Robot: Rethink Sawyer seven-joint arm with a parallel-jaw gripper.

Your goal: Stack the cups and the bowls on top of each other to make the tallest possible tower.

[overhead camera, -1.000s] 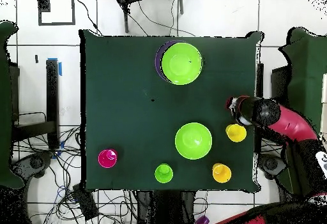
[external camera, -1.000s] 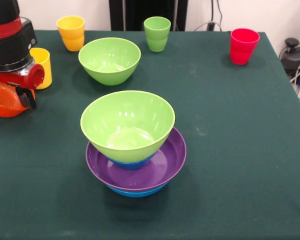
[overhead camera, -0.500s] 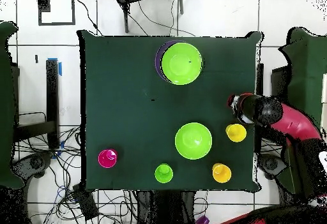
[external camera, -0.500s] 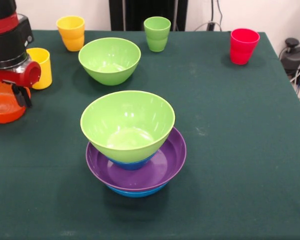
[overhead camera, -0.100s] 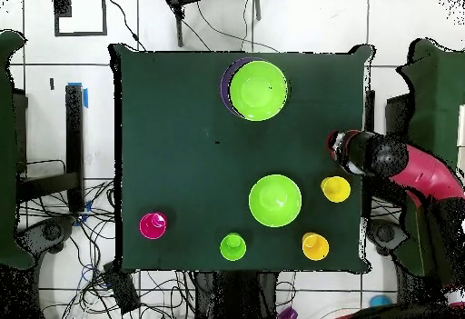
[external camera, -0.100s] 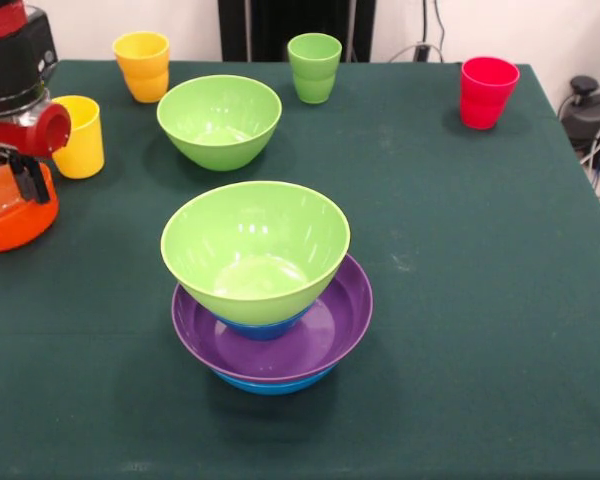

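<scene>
tool (external camera, -0.100s: pixel 20 172) on small glossy orange plastic bowl (external camera, -0.100s: pixel 8 212); dark fingers straddle its rim, a pinch by the look of it. tower (external camera, -0.100s: pixel 265 285) of nested bowls sits well apart, toward tabletop (external camera, -0.100s: pixel 460 300) centre. step: fetching bowl. next: lift, carry over green top bowl (external camera, -0.100s: pixel 254 248).

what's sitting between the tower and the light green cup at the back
The loose light green bowl sits between the tower and the light green cup, clearest in the front view.
</scene>
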